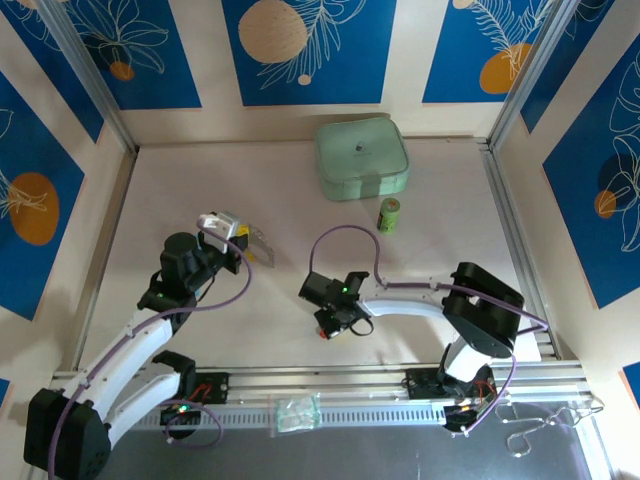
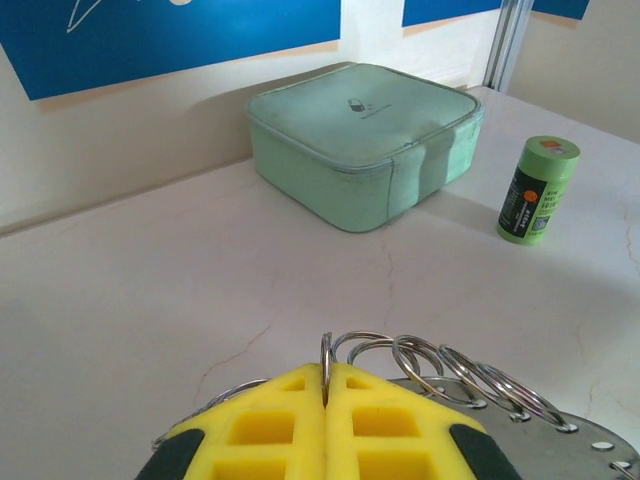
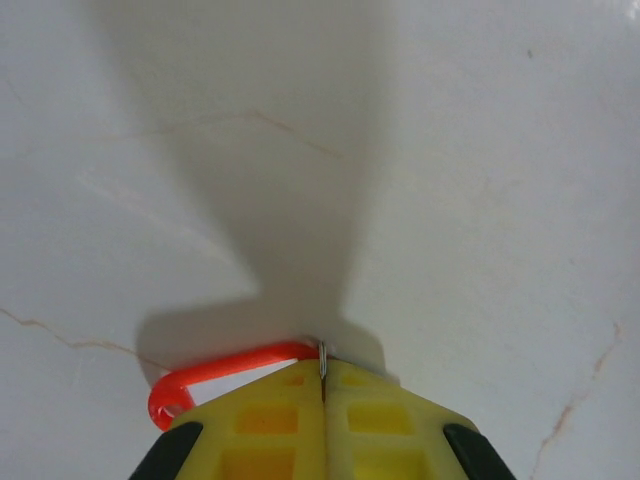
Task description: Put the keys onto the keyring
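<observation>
My left gripper (image 2: 326,372) is shut on the keyring (image 2: 326,348), pinching one thin silvery ring edge-on between its yellow fingers (image 2: 270,425). Several more small rings fan out to the right over a flat metal piece (image 2: 590,442). From above, the left gripper (image 1: 240,248) holds the silvery keyring (image 1: 258,245) at the table's left middle. My right gripper (image 3: 322,368) is shut on the red key (image 3: 230,365): a thin metal edge sits between the pads and the red plastic loop curls out to the left, just above the table. From above, the right gripper (image 1: 335,322) is at centre front, with the red key (image 1: 322,335) at its tip.
A pale green square case (image 1: 362,158) sits at the back centre, with a green cylinder (image 1: 389,215) upright just in front of it. A small plastic bag (image 1: 297,412) and a bent wire piece (image 1: 530,425) lie on the front rail. Metal frame rails border the table.
</observation>
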`<state>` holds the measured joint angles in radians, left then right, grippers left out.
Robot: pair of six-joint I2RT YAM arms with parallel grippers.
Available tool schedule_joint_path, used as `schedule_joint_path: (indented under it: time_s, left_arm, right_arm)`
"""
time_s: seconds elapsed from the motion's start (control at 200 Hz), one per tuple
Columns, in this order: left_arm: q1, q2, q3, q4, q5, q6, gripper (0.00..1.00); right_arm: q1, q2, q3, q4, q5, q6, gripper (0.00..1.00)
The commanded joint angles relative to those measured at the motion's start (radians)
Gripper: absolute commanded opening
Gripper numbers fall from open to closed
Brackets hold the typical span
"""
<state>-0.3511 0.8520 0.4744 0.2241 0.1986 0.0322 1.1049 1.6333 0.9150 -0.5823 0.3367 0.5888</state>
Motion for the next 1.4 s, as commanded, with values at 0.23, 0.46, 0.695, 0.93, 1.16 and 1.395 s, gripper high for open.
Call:
schedule_joint_path:
  time_s: [0.23,0.46,0.695,0.93,1.16,1.395]
  left_arm:
    - [-0.015,-0.019,0.038,0.046,0.019,0.015,0.00]
    - [-0.019,-0.024,0.038,0.040,0.017,0.022,0.00]
    - [-0.020,-0.024,0.037,0.038,0.017,0.026,0.00]
    - [-0.022,-0.025,0.036,0.038,0.016,0.028,0.00]
    - [-0.023,-0.025,0.035,0.037,0.017,0.028,0.00]
    - [-0.025,-0.027,0.036,0.037,0.018,0.030,0.00]
  right_arm:
    - [-0.010,0.016,0.051,-0.036,0.023,0.023,0.25]
    - [-0.014,0.032,0.076,-0.050,0.014,0.016,0.24]
    - [-0.019,0.043,0.080,-0.062,0.018,0.019,0.19]
    - [-0.020,0.051,0.087,-0.068,0.023,0.020,0.13]
    - [-0.019,0.042,0.090,-0.068,0.024,0.020,0.18]
    - [-0.019,0.047,0.097,-0.068,0.027,0.020,0.18]
